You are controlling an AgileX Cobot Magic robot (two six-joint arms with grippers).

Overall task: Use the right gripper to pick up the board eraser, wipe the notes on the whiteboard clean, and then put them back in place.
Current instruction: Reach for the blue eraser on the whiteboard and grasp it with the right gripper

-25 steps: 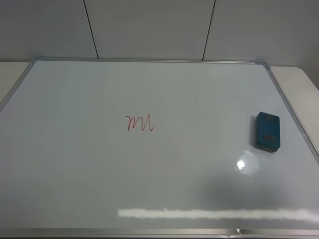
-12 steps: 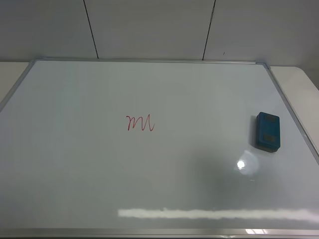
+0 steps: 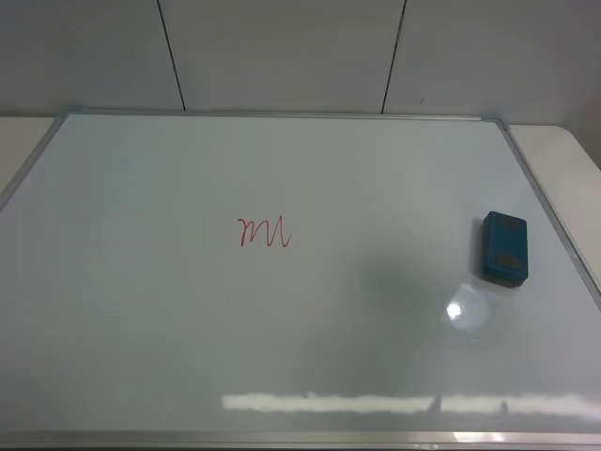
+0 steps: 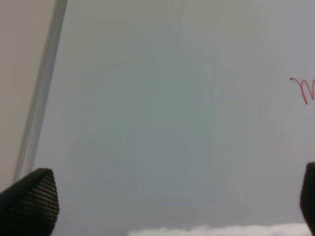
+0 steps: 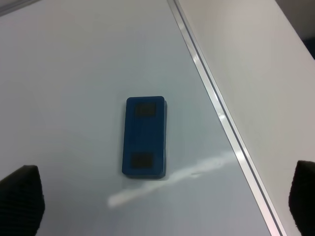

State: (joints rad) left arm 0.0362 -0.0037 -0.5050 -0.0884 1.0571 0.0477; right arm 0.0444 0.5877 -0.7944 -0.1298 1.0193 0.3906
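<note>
the right end effector [image 5: 160, 204] hangs above the eraser [image 5: 144, 136], spread wide and empty. the eraser lies flat on the whiteboard [image 3: 188, 329] near its right frame [image 5: 221, 118], well apart from the red notes [image 3: 264, 233]. best to centre over the eraser, drop straight down and pinch across its narrow width. the frame could catch the finger [image 5: 304, 199] nearest it. the left end effector [image 4: 167, 201], also open and empty, hovers over the whiteboard's left side.
</note>
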